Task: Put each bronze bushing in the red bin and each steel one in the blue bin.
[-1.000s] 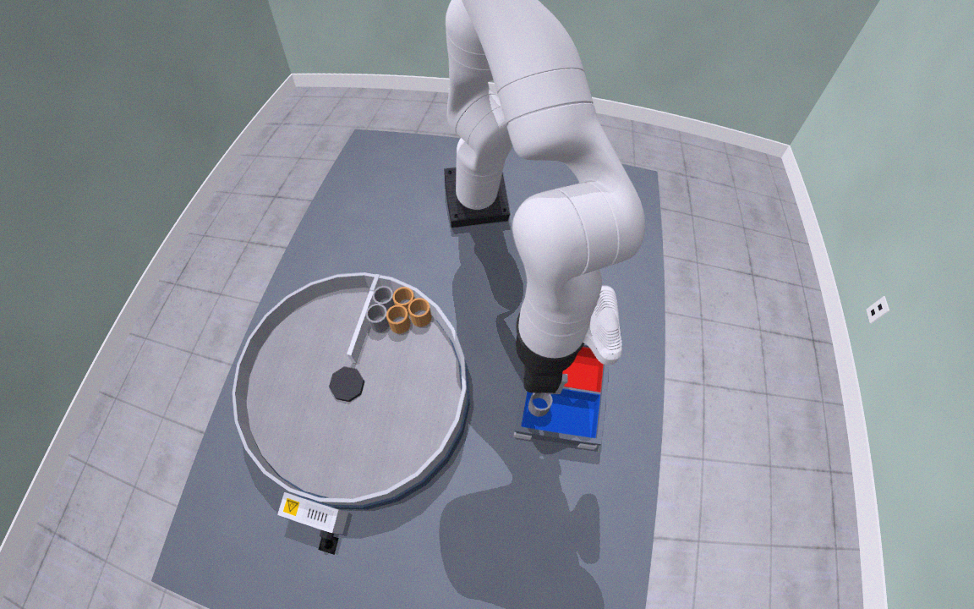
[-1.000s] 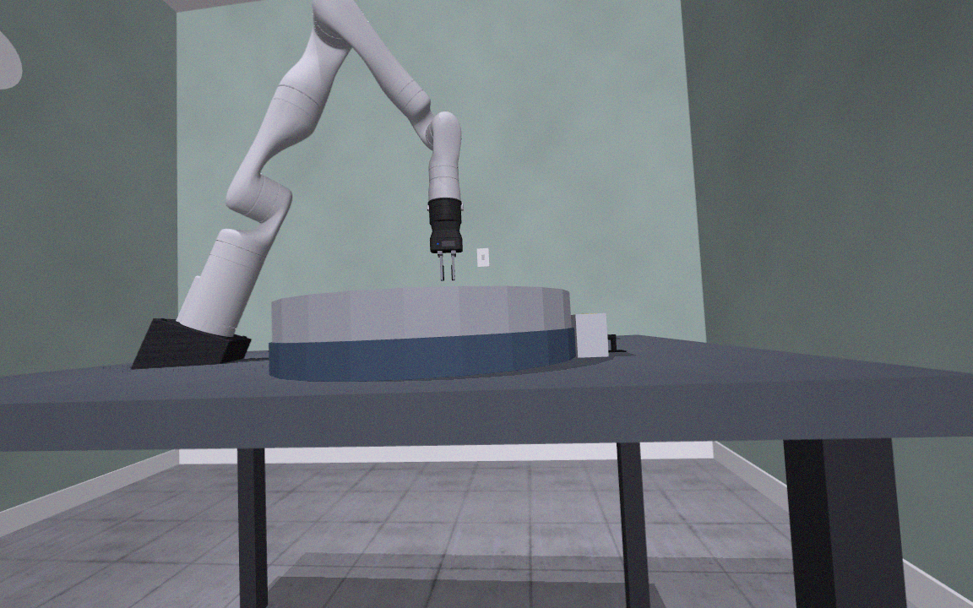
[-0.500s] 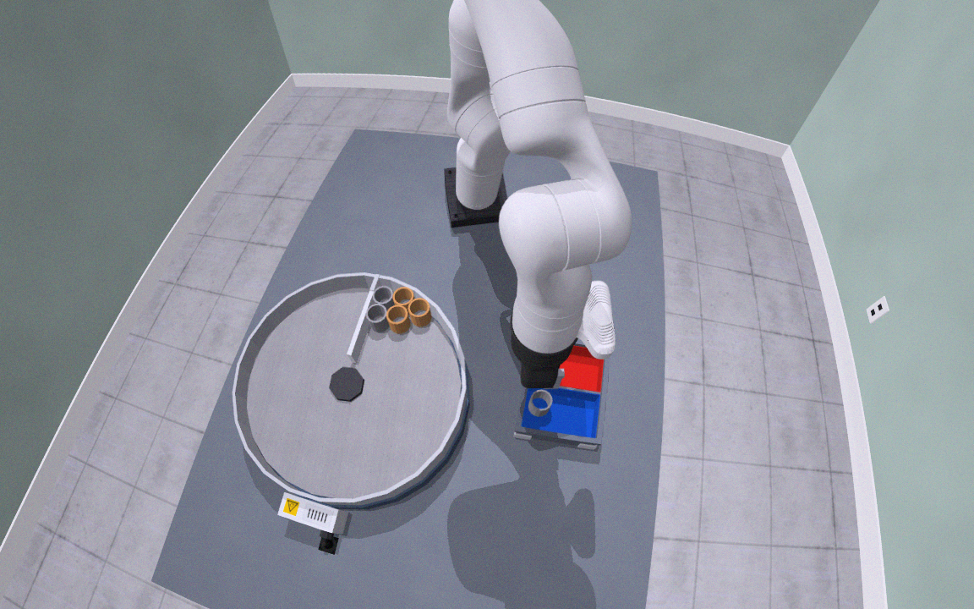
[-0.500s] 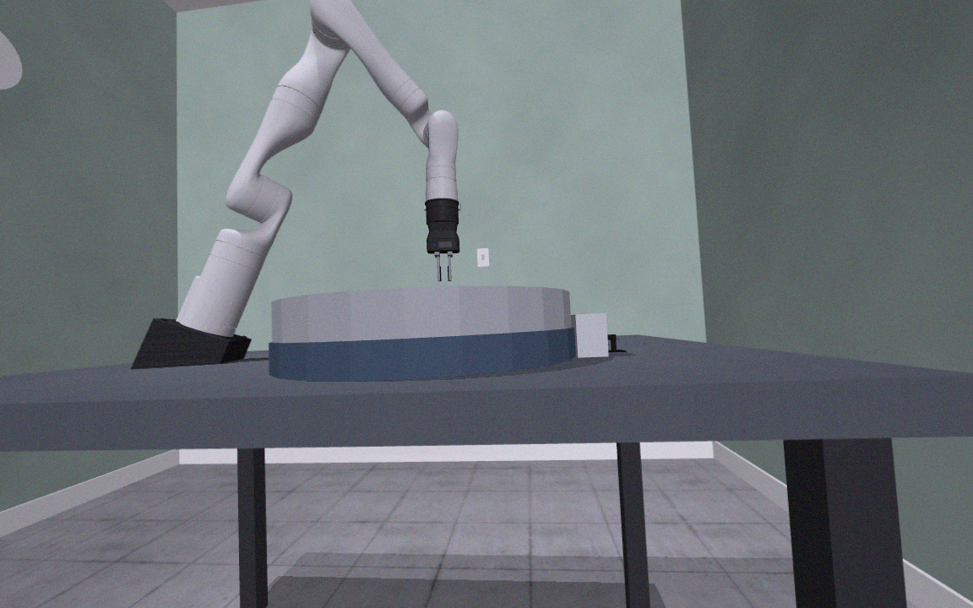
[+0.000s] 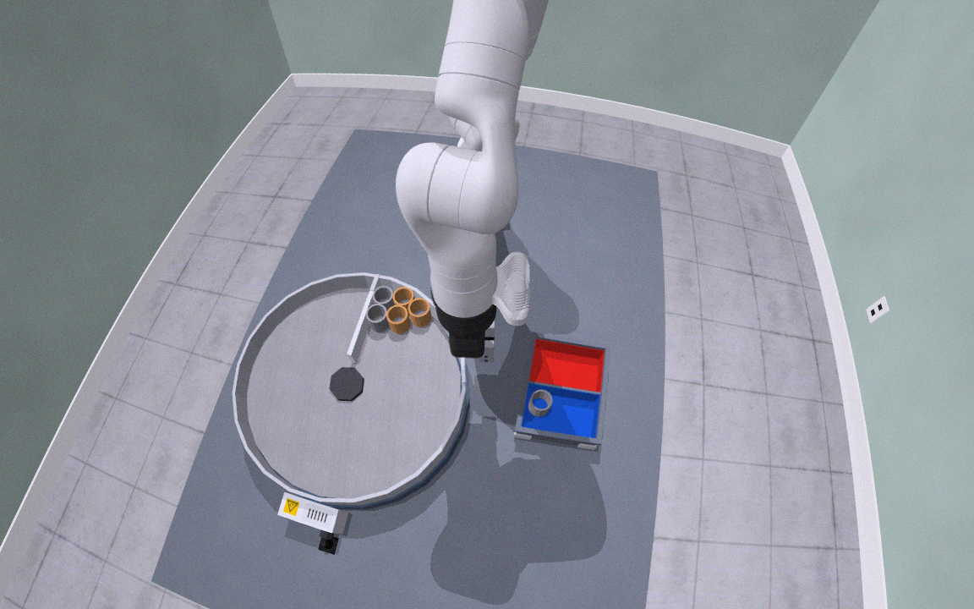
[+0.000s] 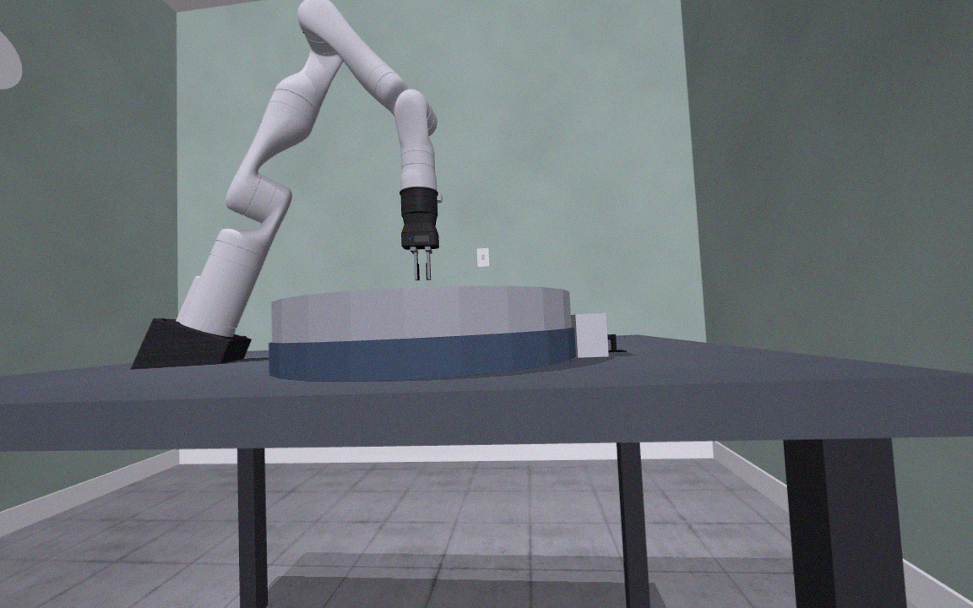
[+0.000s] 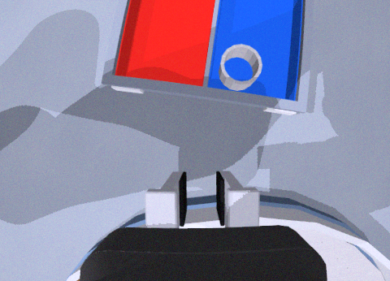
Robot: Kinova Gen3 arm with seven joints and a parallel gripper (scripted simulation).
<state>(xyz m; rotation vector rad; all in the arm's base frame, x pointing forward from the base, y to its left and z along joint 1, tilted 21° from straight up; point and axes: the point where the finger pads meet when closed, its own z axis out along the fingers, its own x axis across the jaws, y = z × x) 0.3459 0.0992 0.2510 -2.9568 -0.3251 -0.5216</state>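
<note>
Three bronze bushings (image 5: 402, 296) (image 5: 419, 311) (image 5: 397, 319) and two steel ones (image 5: 382, 295) (image 5: 376, 315) stand clustered at the far edge of the turntable (image 5: 350, 390), beside a white divider bar (image 5: 363, 314). One steel bushing (image 5: 543, 397) lies in the blue bin (image 5: 566, 413); it also shows in the wrist view (image 7: 240, 67). The red bin (image 5: 567, 364) (image 7: 165, 21) is empty. My gripper (image 6: 421, 278) (image 7: 201, 190) hangs above the turntable's right rim, near the bins, partly open with nothing between the fingers.
A black hub (image 5: 347, 384) sits at the turntable's centre. A raised rim rings the turntable (image 6: 421, 321). A white control box with a warning label (image 5: 309, 513) is at its near side. The arm's base stands at the far end of the table.
</note>
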